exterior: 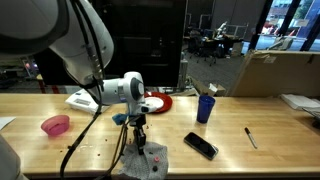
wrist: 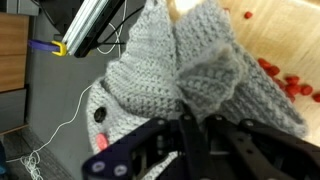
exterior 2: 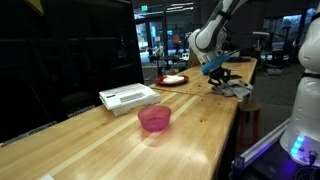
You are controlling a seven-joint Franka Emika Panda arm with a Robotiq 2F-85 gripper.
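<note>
Long wooden counter (exterior: 262, 160) in both exterior views, bearing all that follows. Brown cardboard box (exterior: 272, 70) at the far edge, well apart from the claw. White robot arm (exterior: 70, 40) bent down over the near side of the counter.

Grey knitted cloth (exterior: 146, 163) right under the claw (exterior: 140, 140), near the front edge of the counter. Lower part spread on the wood, top drawn up into a peak. Claw clamped tight on that peak. In the wrist view, a bunched fold of the cloth (wrist: 170, 70) pinched between the dark fingers (wrist: 186, 142), with thick knit swelling out on both sides of the grip. In an exterior view, the same cloth (exterior 2: 235, 89) below the claw (exterior 2: 222, 75) at the counter's far end.

White box (exterior 2: 128, 97) near the wall-side edge, well apart from the cloth. Red plate (exterior: 155, 103) behind the claw, toward the far edge. Pink bowl (exterior: 56, 125) off to one side, well apart from the cloth. Blue cup (exterior: 205, 108) upright on the opposite side, beyond a black phone (exterior: 200, 146) lying flat near the cloth. Pen (exterior: 250, 137) farther along past the phone. Small red specks (wrist: 285, 80) scattered on the wood just beside the cloth, seen in the wrist view.
</note>
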